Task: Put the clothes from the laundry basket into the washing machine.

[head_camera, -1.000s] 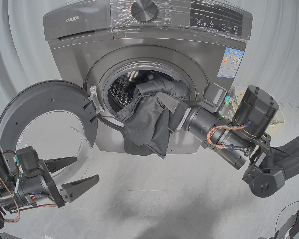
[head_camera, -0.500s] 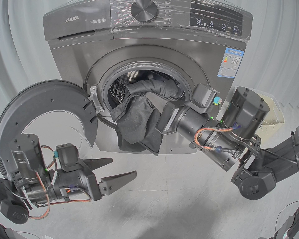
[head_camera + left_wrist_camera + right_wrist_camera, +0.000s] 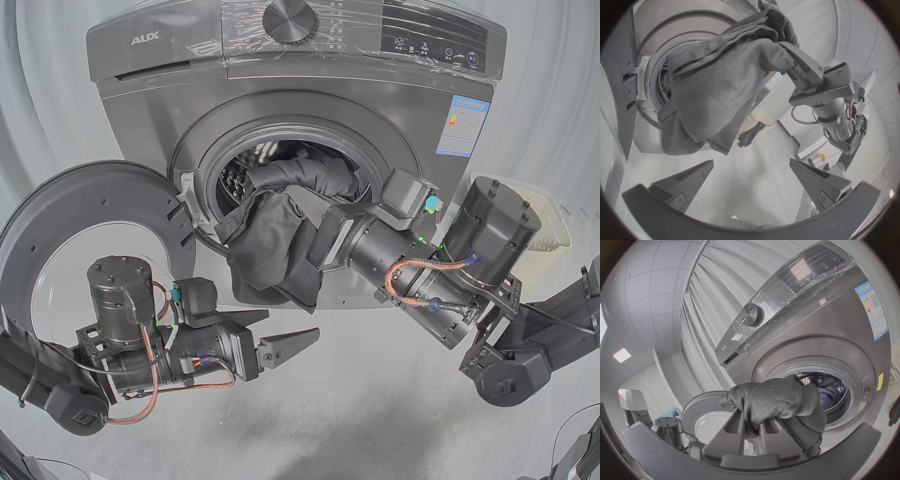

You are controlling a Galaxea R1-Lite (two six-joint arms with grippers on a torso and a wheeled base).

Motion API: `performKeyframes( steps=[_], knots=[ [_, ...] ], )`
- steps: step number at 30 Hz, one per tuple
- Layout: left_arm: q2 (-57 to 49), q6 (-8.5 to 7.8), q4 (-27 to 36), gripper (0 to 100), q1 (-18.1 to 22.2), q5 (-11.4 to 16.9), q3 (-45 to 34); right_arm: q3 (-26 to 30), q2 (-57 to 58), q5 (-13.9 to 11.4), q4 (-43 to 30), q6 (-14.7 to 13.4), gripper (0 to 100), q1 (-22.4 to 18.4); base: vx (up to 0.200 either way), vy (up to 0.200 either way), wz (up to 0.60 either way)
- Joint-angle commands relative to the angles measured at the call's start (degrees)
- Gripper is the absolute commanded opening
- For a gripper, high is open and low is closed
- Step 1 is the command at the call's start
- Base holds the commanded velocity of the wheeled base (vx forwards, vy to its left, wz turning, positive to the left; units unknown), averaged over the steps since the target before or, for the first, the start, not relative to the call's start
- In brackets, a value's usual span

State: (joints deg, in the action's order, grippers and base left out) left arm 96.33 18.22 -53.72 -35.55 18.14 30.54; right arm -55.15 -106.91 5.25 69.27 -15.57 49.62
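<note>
The right gripper (image 3: 303, 200) is clamped on a dark grey garment (image 3: 275, 244), just in front of the round opening (image 3: 240, 178) of the washing machine (image 3: 156, 106); in the right wrist view its two fingers (image 3: 734, 433) pinch a bunched fold of this cloth (image 3: 775, 399) between them; the upper part of the garment lies across the mouth of the drum, and the rest hangs down over the lower rim and the front panel, clear of the floor (image 3: 350, 400); deeper in the drum some blue cloth (image 3: 829, 393) is lying

The door (image 3: 94, 200) stands wide open on the robot's left side; the left gripper (image 3: 290, 322) is low in front of it, under the hanging garment and apart from it; its fingers are spread wide and there is nothing between them, as the left wrist view shows also (image 3: 750, 162)

The laundry basket (image 3: 550, 231), of pale colour, stands beside the machine on the robot's right, behind the right arm; in the left wrist view a dark piece of clothing (image 3: 750, 134) hangs over its rim (image 3: 764, 115)
</note>
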Motion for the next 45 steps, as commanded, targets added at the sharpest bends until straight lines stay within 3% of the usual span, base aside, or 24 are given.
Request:
performKeyframes(
  steps=[1, 5, 7, 9, 18, 22, 29, 30, 39, 45],
  knots=[
    [5.7, 0.14, -2.8, 100, -0.1, -0.2, 1.5, 0.1, 0.1, 0.4, 0.0, 0.0, 0, 0.5, 0.0, 0.0, 0.0],
    [11.0, 0.67, -8.4, 100, 0.0, -1.6, 2.9, 0.0, 0.1, 0.5, 0.0, 0.1, 0, 0.7, 0.0, 0.0, 0.0],
    [14.2, 1.55, -12.0, 100, 0.0, -4.3, 4.5, 0.1, 0.1, 0.5, 0.0, 0.1, 0, 0.8, 0.0, 0.0, 0.0],
    [16.0, 1.64, -13.2, 100, 0.1, -5.0, 5.3, 0.3, 0.2, 0.5, 0.0, 0.1, 0, 1.0, 0.0, 0.0, 0.0],
    [18.3, 1.73, -13.4, 100, 0.4, -5.2, 8.8, 0.4, 0.2, 0.5, 0.1, 0.1, 0, 1.0, 0.0, 0.0, 0.0],
    [18.9, 1.73, -13.7, 100, 0.3, -7.9, 11.6, 0.4, 0.0, 0.5, 0.6, 0.1, 0, 1.0, 0.0, 0.0, 0.0],
    [18.7, 1.73, -14.0, 100, 0.0, -8.7, 11.7, 0.7, 0.0, 0.5, 1.0, 0.2, 0, 0.9, 0.0, 0.0, 0.0],
    [18.6, 1.64, -14.5, 0, -0.1, -9.2, 11.5, 0.7, 0.0, 0.5, 1.0, 0.2, 0, 0.8, 0.0, 0.0, 0.0],
    [16.7, 1.37, -15.9, 0, -1.2, -9.7, 9.2, 1.4, -0.1, 0.5, 1.0, 0.4, 0, 0.0, 0.0, 0.0, 0.0],
    [9.7, 1.2, -15.8, 0, -3.6, -9.6, 2.9, 1.4, -0.9, 0.6, 1.0, 0.4, 0, -0.6, 0.0, 0.0, 0.0]
  ],
)
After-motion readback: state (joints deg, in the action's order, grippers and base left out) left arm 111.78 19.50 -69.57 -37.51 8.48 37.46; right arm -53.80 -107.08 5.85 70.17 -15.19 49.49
